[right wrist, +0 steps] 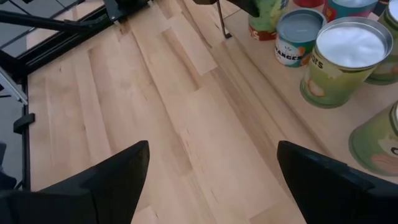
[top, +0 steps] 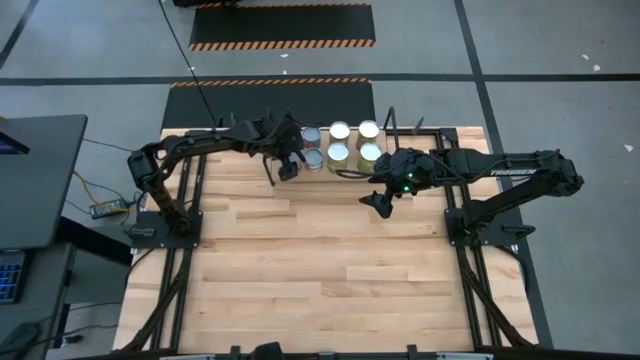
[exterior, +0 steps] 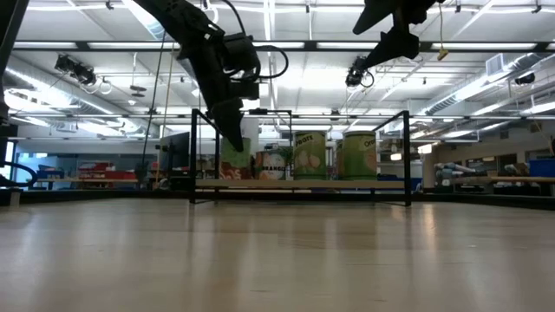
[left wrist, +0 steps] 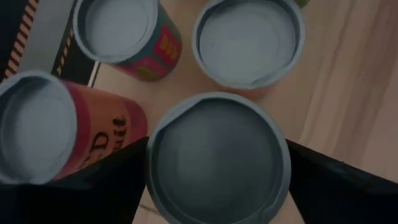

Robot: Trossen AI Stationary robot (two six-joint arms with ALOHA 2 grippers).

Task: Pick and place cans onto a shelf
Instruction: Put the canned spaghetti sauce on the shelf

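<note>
Cans (top: 340, 143) grouped on shelf (top: 440, 138) at table's far edge. Left claw (top: 288, 168) spread around near-left can (left wrist: 217, 158), grip unclear. Right claw (top: 381, 203) released, empty, near shelf. Nearly done.

cans (top: 340, 145): you see them upright, clustered close together on the shelf, silvery tops up.
shelf (top: 440, 140): low light-wood board, black wire ends.

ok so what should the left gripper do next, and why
Probably close on the can between its fingers. In the left wrist view the left gripper has its fingers spread either side of a can with other cans close by. The right gripper hangs open over bare table, off the shelf.
</note>
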